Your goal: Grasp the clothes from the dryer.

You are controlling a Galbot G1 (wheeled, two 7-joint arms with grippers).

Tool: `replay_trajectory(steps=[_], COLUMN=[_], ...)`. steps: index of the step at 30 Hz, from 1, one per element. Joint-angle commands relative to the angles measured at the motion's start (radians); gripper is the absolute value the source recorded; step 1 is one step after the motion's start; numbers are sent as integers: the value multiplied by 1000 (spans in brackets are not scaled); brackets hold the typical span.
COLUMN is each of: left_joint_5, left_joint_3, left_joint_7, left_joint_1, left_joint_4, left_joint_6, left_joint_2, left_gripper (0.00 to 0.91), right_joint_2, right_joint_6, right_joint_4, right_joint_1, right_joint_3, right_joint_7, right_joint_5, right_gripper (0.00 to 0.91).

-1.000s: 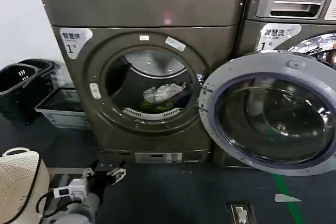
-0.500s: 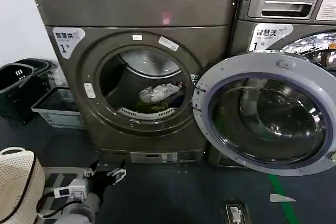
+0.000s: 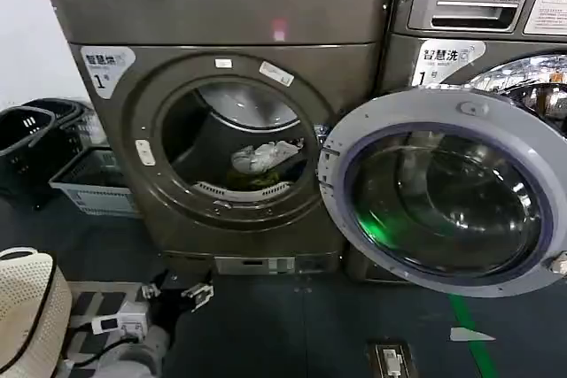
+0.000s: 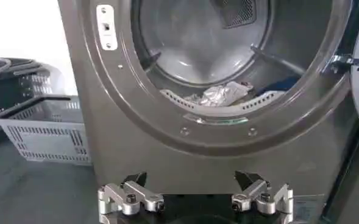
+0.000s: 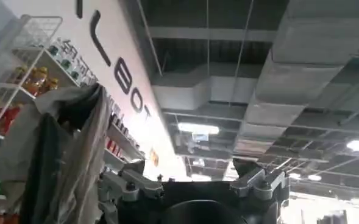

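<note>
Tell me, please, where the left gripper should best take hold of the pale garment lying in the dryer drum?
Probably its bunched, raised top, coming in through the dryer's open porthole from the front. The pale garment lies crumpled on the yellow-green garment, so its folds stand up. The left gripper, open, sits low before the machine.

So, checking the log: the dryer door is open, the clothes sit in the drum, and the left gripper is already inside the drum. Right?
Not quite. The left gripper hangs low outside the dryer, below the porthole, as the head view shows. The door is open and the clothes lie in the drum.
</note>
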Motion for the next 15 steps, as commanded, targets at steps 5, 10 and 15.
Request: replay_trajectory(steps=[5, 10, 15], left_joint_5=[17, 25, 37], left_joint_3=[12, 25, 45], left_joint_7=[5, 5, 4], left_joint_1=[-1, -5, -13], left_joint_4=[4, 6, 8], left_joint_6=[49, 49, 49], left_joint_2=[1, 2, -4], left_gripper=[907, 907, 907], right_joint_2=[-1, -1, -1], right_joint_6=[0, 0, 0], right_joint_4=[2, -1, -1], right_joint_1=[-1, -4, -1], right_joint_3=[0, 2, -3], right_joint_7=[4, 3, 3], right_joint_5=[3, 3, 2], right_gripper=[907, 907, 907])
